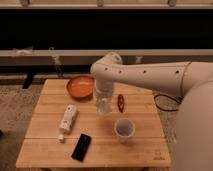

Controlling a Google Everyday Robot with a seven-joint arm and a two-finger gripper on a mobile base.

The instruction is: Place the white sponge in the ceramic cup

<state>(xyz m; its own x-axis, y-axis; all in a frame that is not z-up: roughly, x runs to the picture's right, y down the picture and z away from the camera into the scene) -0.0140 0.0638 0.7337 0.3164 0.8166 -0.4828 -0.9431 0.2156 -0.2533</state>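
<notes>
Gripper (102,104) hangs wrist-down over mid-table (145,150), between bowl (80,86) and red object (120,102), tip well above wood. Grip state: cannot tell. Sponge not separable from pale gripper tip; long axis, facing unreadable. Cup (124,129) upright, mouth up, front-right of gripper, apart. Bottle (67,119) lies left; phone (81,146) near front edge. Bare wood between gripper and cup.

Hand (103,106) near bowl (80,86) — cup (124,129) mouth clear

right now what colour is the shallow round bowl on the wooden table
Orange: the shallow round bowl, in the camera view, beside the gripper.
</notes>
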